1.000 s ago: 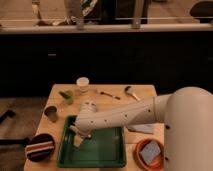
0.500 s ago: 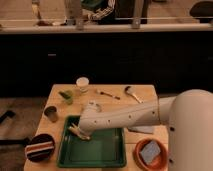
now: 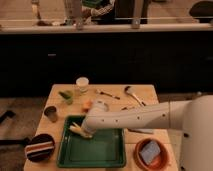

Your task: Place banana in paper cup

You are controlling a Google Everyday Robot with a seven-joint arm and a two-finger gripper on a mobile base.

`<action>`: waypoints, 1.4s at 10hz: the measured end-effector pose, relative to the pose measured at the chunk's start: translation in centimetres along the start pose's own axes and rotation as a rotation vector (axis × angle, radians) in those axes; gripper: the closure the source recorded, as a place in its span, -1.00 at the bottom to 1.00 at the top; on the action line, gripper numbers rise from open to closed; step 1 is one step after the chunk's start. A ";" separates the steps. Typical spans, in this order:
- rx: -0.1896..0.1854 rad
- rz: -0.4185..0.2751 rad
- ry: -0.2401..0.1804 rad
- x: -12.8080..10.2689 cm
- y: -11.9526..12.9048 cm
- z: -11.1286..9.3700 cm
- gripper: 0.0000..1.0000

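The pale-yellow banana is at the far left corner of the green tray, right at the tip of my gripper. My white arm reaches in from the right, with the gripper low over the tray. I cannot tell whether the banana rests on the tray or is held. The white paper cup stands upright at the table's far edge, beyond the gripper and well apart from it.
A green cup and a grey-brown cup stand on the table's left. An orange fruit lies just beyond the tray. A striped bowl sits front left, an orange bowl front right. A ladle lies far right.
My gripper has shifted a little to the right and toward the far side of the tray. The pale banana has stayed at its tip.
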 end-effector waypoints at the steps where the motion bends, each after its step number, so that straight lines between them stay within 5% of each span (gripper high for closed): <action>1: 0.008 -0.009 -0.016 -0.4 -0.1 -1.5 1.00; 7: 0.086 -0.116 -0.059 -2.5 0.3 -6.5 1.00; 12: 0.164 -0.204 -0.117 -8.5 -0.7 -10.0 1.00; 14: 0.166 -0.214 -0.123 -9.4 -1.1 -10.4 1.00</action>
